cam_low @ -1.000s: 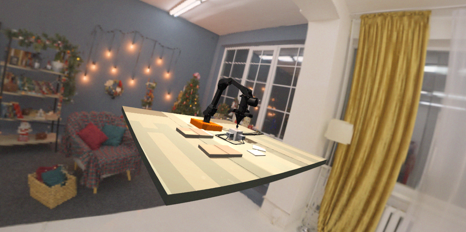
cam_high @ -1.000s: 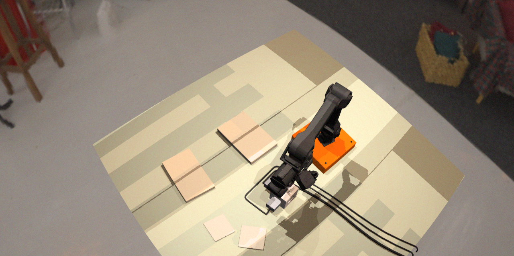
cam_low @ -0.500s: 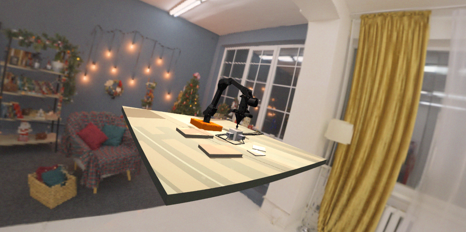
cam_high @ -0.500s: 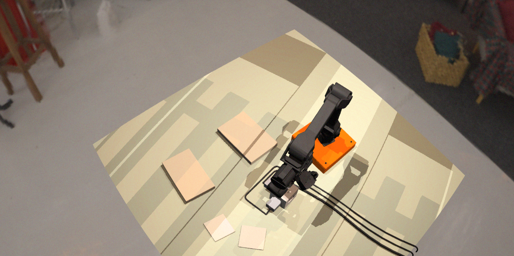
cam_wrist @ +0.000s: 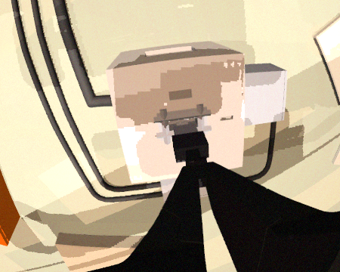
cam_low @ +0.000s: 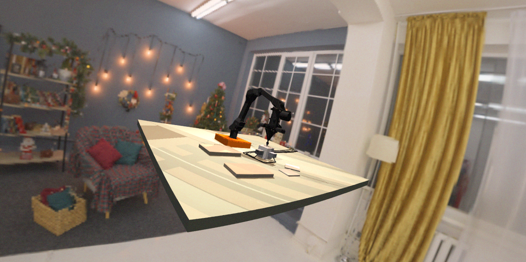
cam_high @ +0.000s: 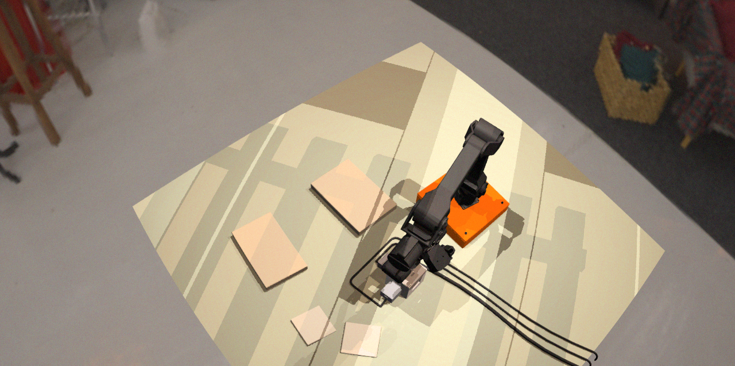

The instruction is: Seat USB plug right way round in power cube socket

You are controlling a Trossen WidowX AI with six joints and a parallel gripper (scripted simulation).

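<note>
Two black fingertips, the gripper's (cam_low: 267, 140) (cam_wrist: 196, 163), are clamped on the small black plug (cam_low: 267, 144) (cam_wrist: 190, 145), right above the pale cube (cam_high: 414, 281) (cam_low: 264, 154) (cam_wrist: 179, 83). From where I stand I can't tell whether the plug's metal end is in the socket (cam_wrist: 183, 122) or just over it, nor which way round it faces. If it's still jammed, I'd draw it straight up, without rocking, because a sideways tug could drag the cube along. Once it's free, I'd give it a half turn about its upright axis, line it up squarely with the socket's frame and lower it gently, pressing only when it slides in. If it's already turned, only that last part remains. The wires (cam_high: 493, 294) (cam_wrist: 43, 96) beside the cube want care too; a swinging wrist could catch them.
</note>
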